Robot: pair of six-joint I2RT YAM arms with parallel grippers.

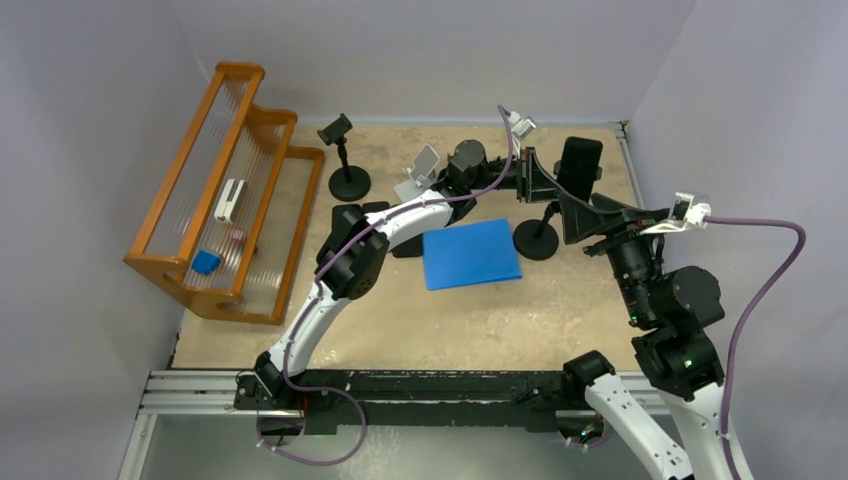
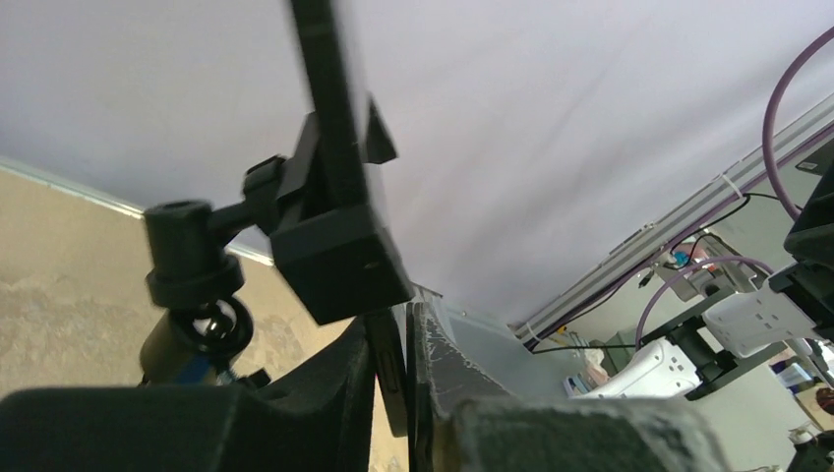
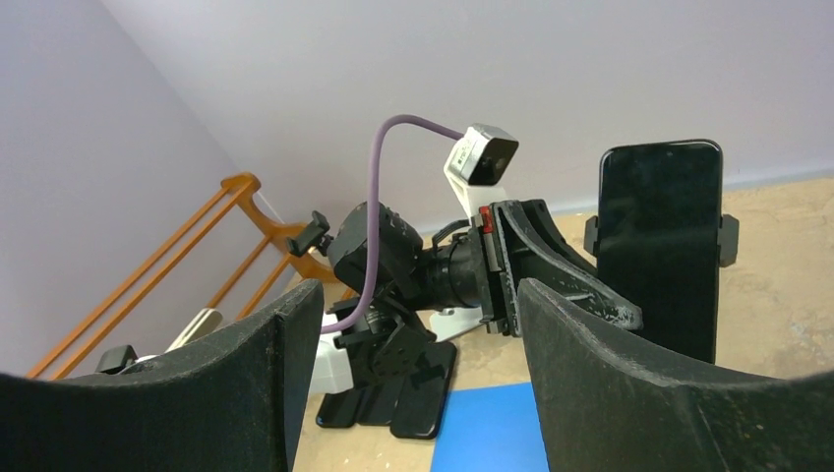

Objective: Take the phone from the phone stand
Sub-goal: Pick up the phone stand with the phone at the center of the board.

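A black phone (image 1: 579, 165) stands upright in the clamp of a black phone stand (image 1: 537, 240) with a round base at the back right. My left gripper (image 1: 548, 178) reaches it from the left. In the left wrist view the phone's thin edge (image 2: 395, 379) sits between the fingers of the left gripper (image 2: 401, 393), just below the stand's clamp (image 2: 339, 251). My right gripper (image 1: 590, 215) hangs open just in front of the stand. Its wrist view shows the right gripper (image 3: 418, 374) open and empty, with the phone (image 3: 657, 246) above the right finger.
A blue pad (image 1: 470, 253) lies beside the stand's base. Black phones (image 3: 413, 393) lie flat left of it. A white stand (image 1: 420, 172) and a second black stand (image 1: 346, 160) are at the back. A wooden rack (image 1: 230, 190) stands at the left.
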